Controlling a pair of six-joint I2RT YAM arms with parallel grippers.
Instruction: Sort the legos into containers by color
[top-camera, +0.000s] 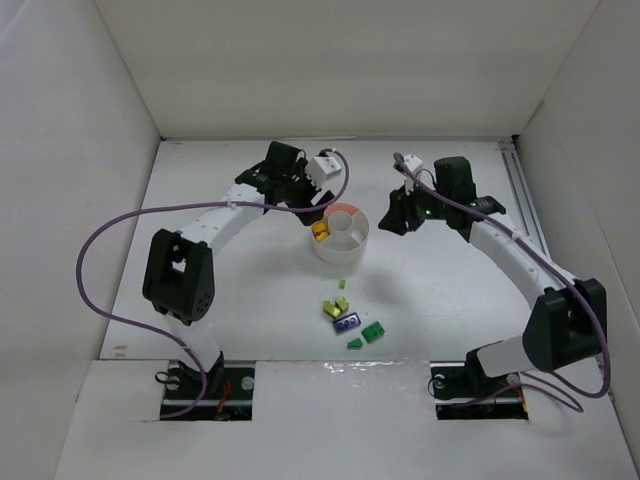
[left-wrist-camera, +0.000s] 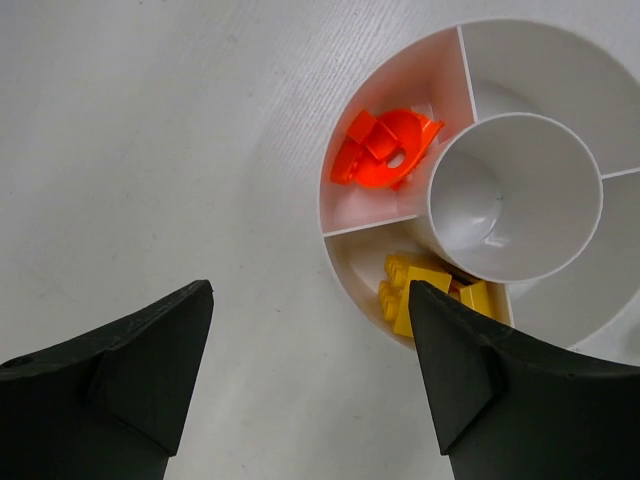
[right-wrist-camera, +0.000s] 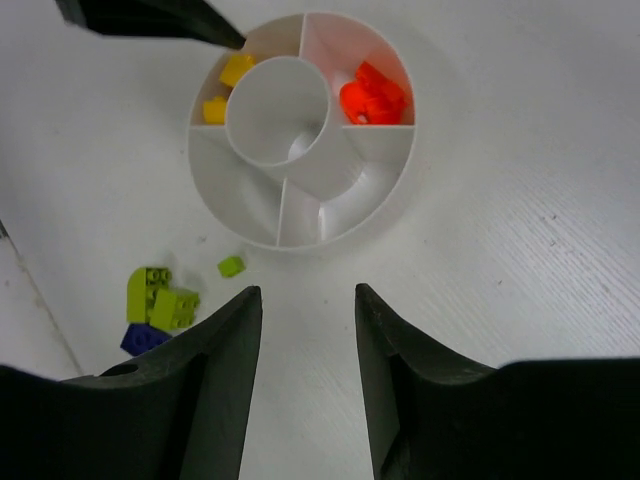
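The round white dish (top-camera: 352, 249) stands mid-table, with orange legos (left-wrist-camera: 385, 148) in one wedge and yellow legos (left-wrist-camera: 420, 290) in the wedge beside it. Its centre cup (left-wrist-camera: 500, 200) and the other wedges hold nothing. My left gripper (left-wrist-camera: 310, 288) is open and empty, hovering at the dish's left rim over the yellow wedge. My right gripper (right-wrist-camera: 308, 291) is open and empty, over bare table just right of the dish (right-wrist-camera: 330, 235). Loose legos lie in front of the dish: a small lime piece (right-wrist-camera: 231, 266), lime bricks (right-wrist-camera: 160, 298), a blue one (top-camera: 347, 321) and green ones (top-camera: 373, 333).
White walls enclose the table on the left, back and right. A purple cable (top-camera: 95, 260) loops out from the left arm, and another hangs by the right arm's base (top-camera: 590, 385). A left gripper finger (right-wrist-camera: 150, 18) shows at the top left of the right wrist view.
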